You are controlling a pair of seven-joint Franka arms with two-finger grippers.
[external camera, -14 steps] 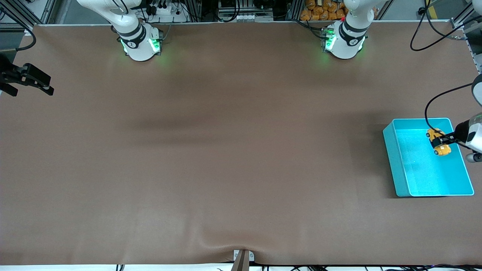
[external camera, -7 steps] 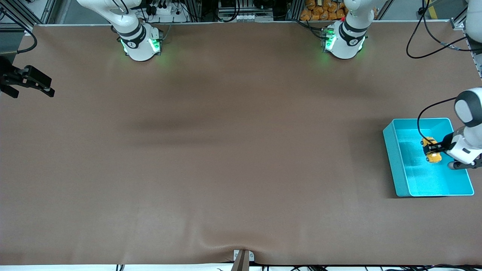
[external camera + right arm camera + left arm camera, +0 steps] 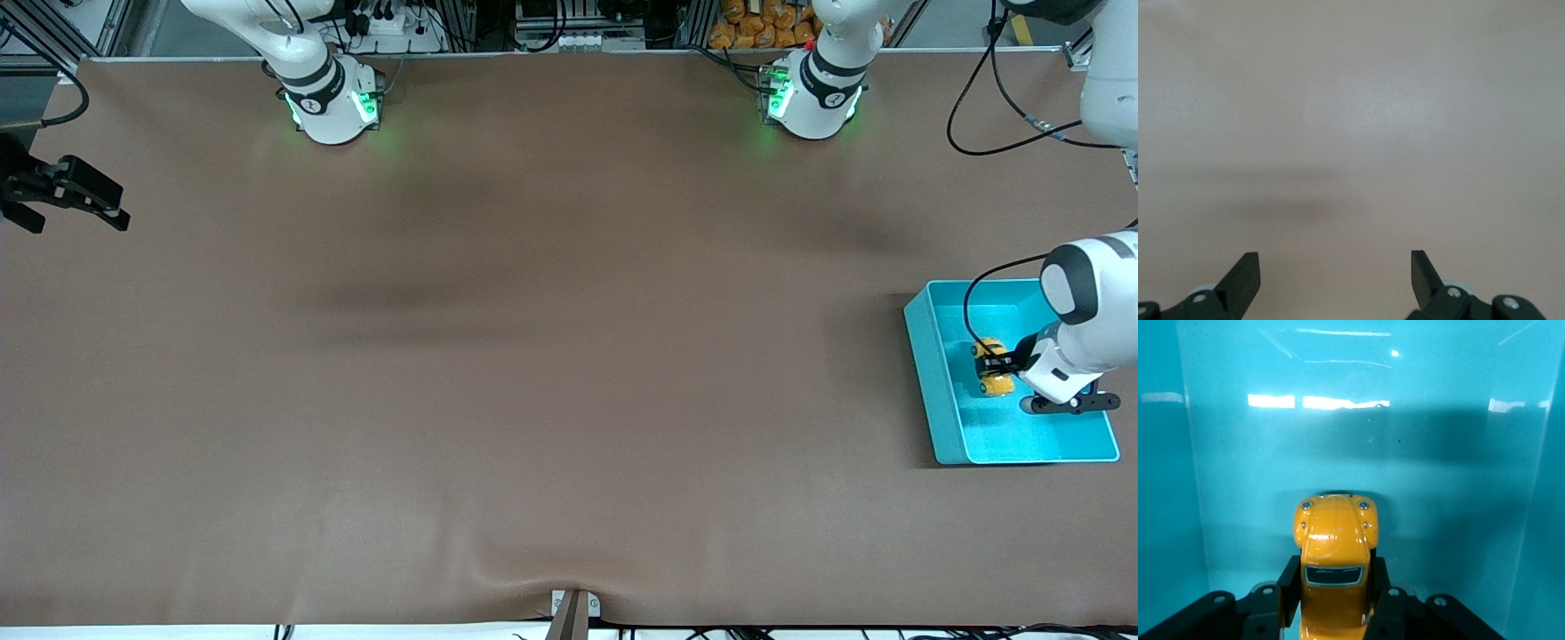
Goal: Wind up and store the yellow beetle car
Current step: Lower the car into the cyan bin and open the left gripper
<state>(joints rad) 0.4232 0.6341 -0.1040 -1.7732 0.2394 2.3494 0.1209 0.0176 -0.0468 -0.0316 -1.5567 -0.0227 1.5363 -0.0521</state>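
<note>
L gripper [image 3: 985, 363] – car [image 3: 996, 373] moved deeper in bin [image 3: 933, 373].

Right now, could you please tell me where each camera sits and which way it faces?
Front view: high across the table, facing both arm bases; shows the left end effector holding the toy car inside the bin, and the right end effector waiting at the table's edge.
Left wrist view: on the left wrist, looking into the bin past its closed fingers gripping the car.
Right wrist view: on the right wrist, facing bare table; its fingers stand open.
Shared: front and left wrist both show car and bin.
</note>
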